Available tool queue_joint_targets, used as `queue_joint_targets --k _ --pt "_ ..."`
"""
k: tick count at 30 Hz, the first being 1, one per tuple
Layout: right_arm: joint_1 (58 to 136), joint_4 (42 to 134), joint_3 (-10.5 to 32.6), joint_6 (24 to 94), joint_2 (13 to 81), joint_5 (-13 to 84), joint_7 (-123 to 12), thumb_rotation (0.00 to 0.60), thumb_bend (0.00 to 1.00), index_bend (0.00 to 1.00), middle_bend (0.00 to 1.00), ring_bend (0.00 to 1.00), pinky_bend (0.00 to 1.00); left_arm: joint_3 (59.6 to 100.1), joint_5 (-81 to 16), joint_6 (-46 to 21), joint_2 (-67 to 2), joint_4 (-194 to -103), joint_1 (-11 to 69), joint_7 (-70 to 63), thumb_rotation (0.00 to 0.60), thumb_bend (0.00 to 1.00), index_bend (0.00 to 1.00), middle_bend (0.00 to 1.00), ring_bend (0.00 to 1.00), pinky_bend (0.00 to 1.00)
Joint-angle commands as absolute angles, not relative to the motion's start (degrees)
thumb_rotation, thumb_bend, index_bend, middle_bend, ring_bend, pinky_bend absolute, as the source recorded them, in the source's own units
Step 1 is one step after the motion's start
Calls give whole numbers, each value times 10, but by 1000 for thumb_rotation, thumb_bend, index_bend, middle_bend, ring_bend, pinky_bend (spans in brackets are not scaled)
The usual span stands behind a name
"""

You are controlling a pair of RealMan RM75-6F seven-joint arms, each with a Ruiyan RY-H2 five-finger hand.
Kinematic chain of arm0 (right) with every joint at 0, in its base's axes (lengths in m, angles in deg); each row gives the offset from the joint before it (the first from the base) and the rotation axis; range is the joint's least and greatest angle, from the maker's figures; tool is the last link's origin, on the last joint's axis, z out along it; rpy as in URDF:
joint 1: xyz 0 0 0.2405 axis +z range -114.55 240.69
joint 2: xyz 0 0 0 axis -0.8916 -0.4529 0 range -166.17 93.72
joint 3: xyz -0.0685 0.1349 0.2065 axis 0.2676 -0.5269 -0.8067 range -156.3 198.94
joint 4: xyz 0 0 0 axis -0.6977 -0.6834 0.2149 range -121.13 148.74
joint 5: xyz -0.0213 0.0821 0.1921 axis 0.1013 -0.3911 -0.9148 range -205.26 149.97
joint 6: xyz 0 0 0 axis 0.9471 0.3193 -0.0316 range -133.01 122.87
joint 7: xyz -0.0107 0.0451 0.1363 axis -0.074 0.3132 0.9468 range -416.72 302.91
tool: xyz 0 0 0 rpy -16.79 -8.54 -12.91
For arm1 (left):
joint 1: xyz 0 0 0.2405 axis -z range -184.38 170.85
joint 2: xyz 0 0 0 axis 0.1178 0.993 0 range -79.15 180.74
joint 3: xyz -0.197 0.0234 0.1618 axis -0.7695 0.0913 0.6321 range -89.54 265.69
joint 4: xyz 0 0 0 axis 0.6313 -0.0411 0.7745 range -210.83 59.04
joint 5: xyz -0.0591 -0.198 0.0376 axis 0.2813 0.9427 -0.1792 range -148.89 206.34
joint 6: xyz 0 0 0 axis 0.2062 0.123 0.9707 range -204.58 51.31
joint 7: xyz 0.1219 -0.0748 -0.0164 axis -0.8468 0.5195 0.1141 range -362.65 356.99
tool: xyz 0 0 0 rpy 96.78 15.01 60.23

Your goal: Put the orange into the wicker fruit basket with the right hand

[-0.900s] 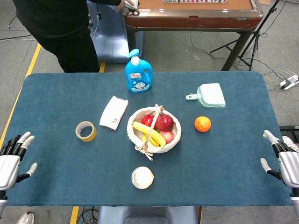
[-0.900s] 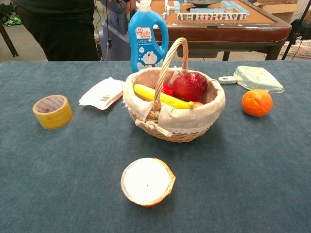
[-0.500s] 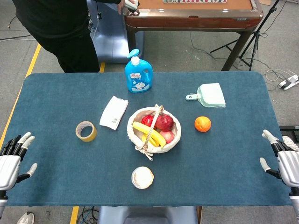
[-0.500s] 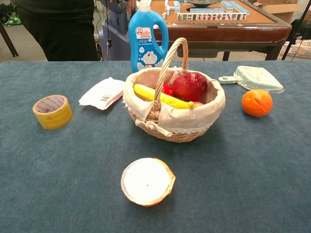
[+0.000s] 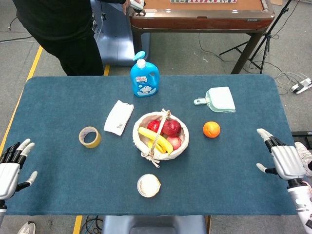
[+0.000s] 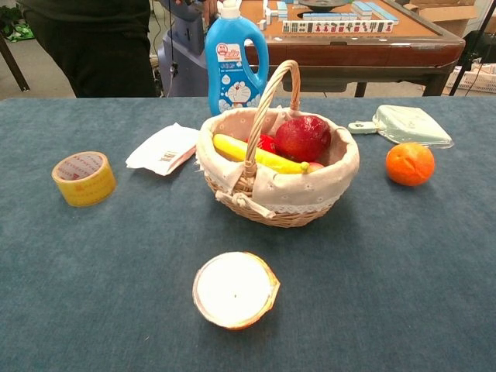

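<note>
Change: right hand [image 5: 285, 163] has come inward from the table's right edge since half a second ago — now over the cloth, nearer the fruit. Left hand [image 5: 9, 168] unmoved at the left edge.
Meaning: I read this as the start of the reach; no contact made, task barely begun.
Right hand state: released, fingers spread, holding nothing. Seen in head view only.
Left hand state: likewise released and empty.
Orange [image 5: 211, 129]: on the blue table [image 5: 58, 107], untouched, just right of the wicker fruit basket [image 5: 181, 146] — at its 3 o'clock.
Orange vs. right hand: at roughly 10 o'clock from the hand, well apart.
Basket contents: bananas [image 5: 155, 137] and red fruit [image 5: 171, 127]; handle [image 6: 271, 99] upright across the middle.
Nearby: pale dustpan [image 5: 219, 100] at the orange's 12 o'clock.
</note>
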State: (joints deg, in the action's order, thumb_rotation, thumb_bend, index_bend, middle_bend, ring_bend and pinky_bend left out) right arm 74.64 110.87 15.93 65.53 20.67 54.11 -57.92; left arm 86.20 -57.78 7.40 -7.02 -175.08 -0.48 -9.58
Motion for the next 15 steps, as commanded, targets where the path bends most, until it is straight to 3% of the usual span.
queue_joint_targets --k 1,5,9,15 --pt "799 1101 137 589 221 499 -616 600 97 0 112 216 511 862 -578 75 -71 -1751 -6 -95 600 333 109 25 0 69" --pt "842 1055 118 551 268 471 -638 600 116 1 147 215 511 864 -578 77 -72 -1750 -8 -96 600 333 109 25 0 68" --pt "878 1014 105 515 305 444 -649 600 137 68 196 215 510 864 -578 80 -70 -1751 -10 -95 600 333 109 25 0 69" --pt "925 959 100 460 346 403 -682 600 138 95 198 215 511 866 -577 79 -71 -1750 -12 -96 600 333 109 25 0 68"
